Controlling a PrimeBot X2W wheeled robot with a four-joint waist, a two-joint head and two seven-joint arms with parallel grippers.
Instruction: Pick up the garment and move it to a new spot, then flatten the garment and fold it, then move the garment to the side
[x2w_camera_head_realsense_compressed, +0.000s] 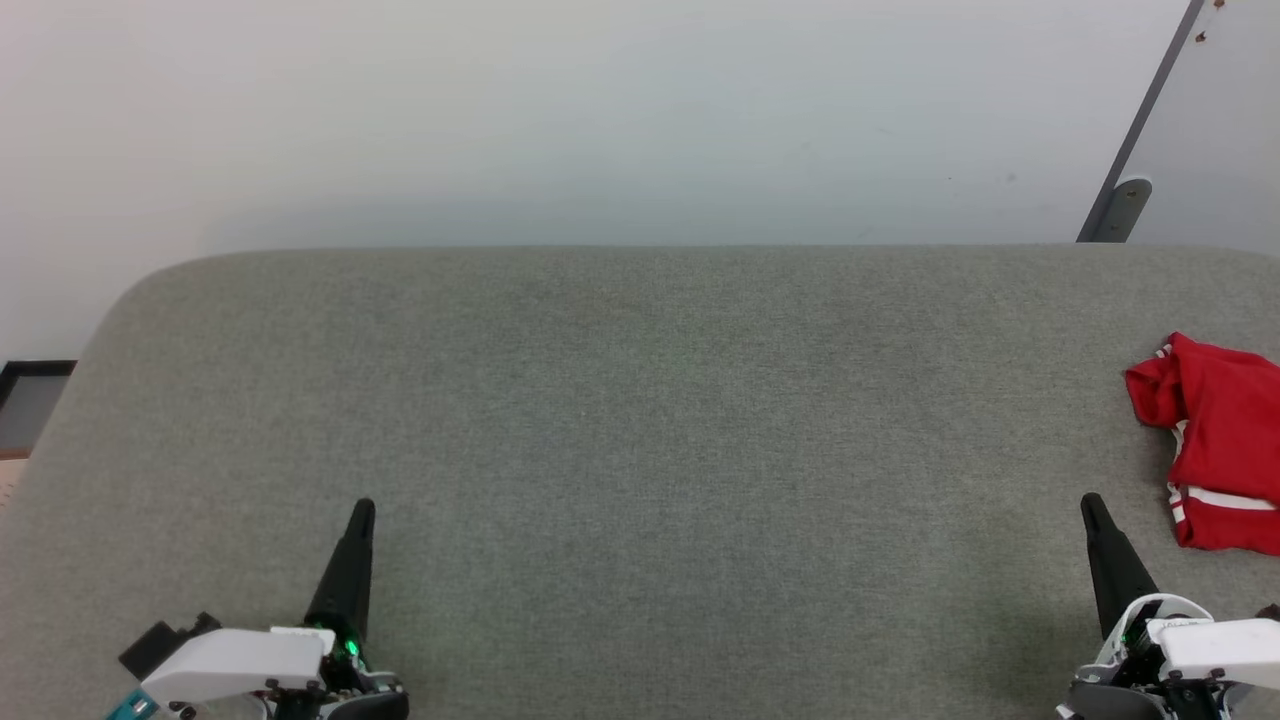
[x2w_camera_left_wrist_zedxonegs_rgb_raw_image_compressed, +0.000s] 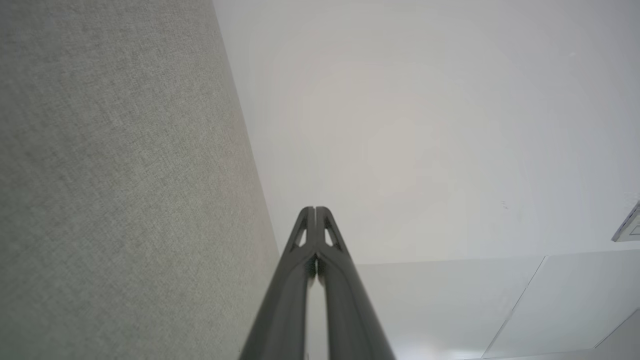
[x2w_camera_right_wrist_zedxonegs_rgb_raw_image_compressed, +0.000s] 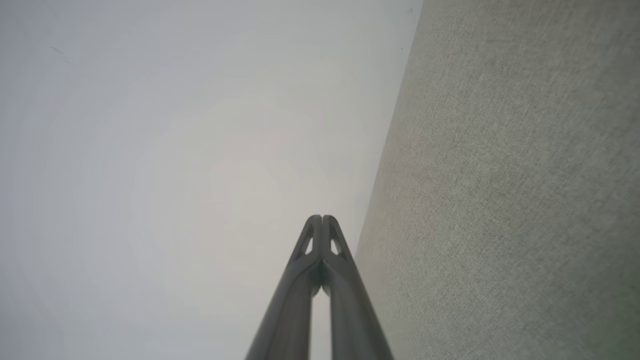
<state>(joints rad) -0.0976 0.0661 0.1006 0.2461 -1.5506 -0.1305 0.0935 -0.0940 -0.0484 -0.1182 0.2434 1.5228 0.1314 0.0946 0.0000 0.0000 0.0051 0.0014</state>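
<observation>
Soft, even indoor light

In the head view the grey weave of the bench (x2w_camera_head_realsense_compressed: 640, 420) is crisp. Faint shadow lies along the wall (x2w_camera_head_realsense_compressed: 600, 120) above its far edge and on the cloth left of the right pincer (x2w_camera_head_realsense_compressed: 1092, 505). In both wrist views the wall glows warm at centre and darkens toward the corners.

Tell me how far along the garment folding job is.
Seemingly done: the garment lies bundled on the grey surface, far right, partly out of frame. In hand: nothing; the left gripper and right gripper are shut and empty. Left: probably nothing, though fold neatness is unclear.
</observation>
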